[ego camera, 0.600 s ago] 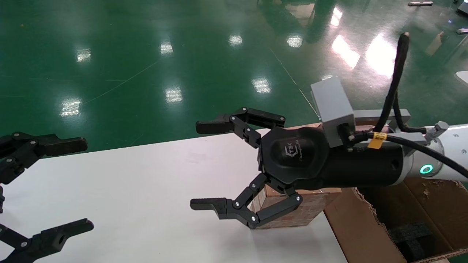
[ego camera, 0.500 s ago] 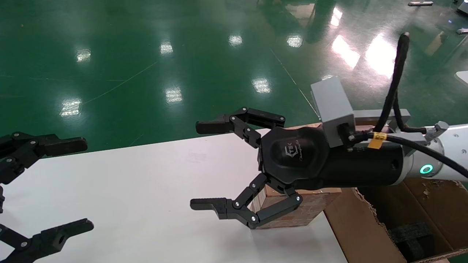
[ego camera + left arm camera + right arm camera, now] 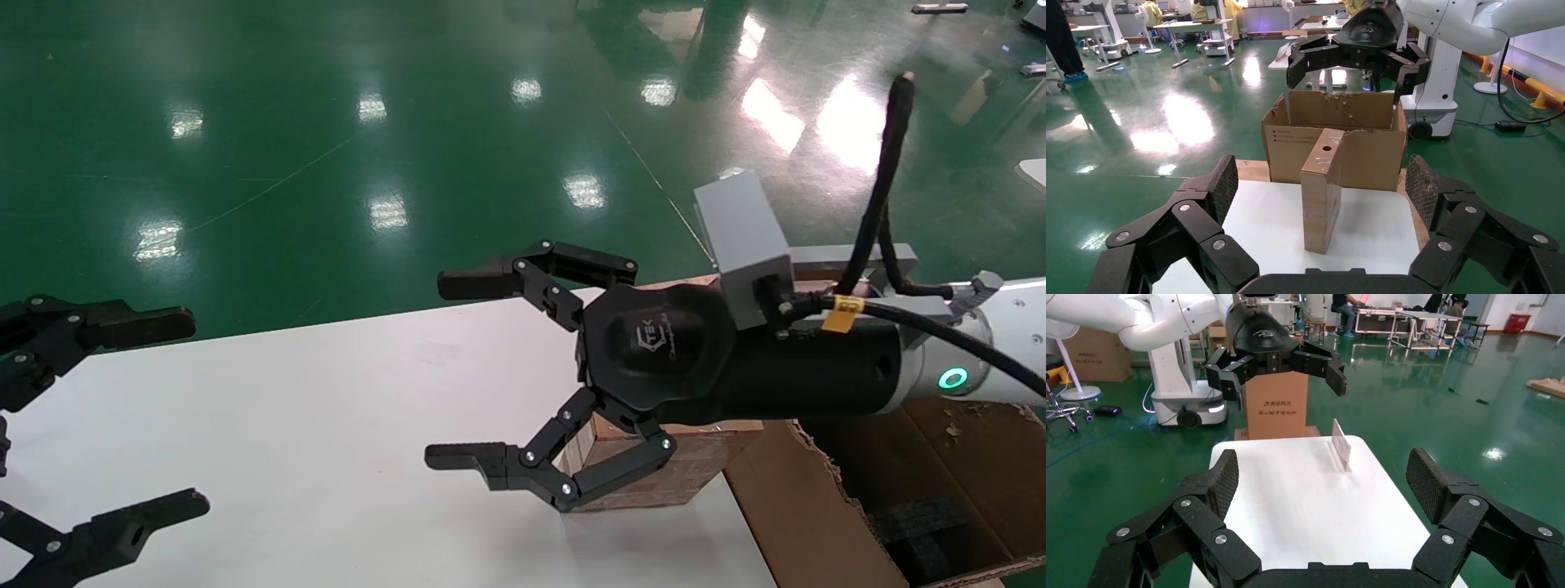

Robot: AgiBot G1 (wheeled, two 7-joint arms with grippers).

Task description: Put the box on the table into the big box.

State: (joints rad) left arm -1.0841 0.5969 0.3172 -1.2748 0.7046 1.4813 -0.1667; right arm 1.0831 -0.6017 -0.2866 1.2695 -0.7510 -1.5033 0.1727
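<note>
The small brown box stands on the white table near its right end, its hole-bearing face turned up. My right gripper hovers open above the table. Its palm is over the box and its fingers reach past the box toward the table's middle, holding nothing. In the right wrist view the box is hidden. The big box sits just beyond the table's right end, ragged flaps open, black foam inside. My left gripper hangs open over the table's left end, facing the box from a distance.
A small upright white card stands on the table toward its left end. A printed brown carton stands on the green floor beyond that end. Wooden board edges show under the tabletop by the big box.
</note>
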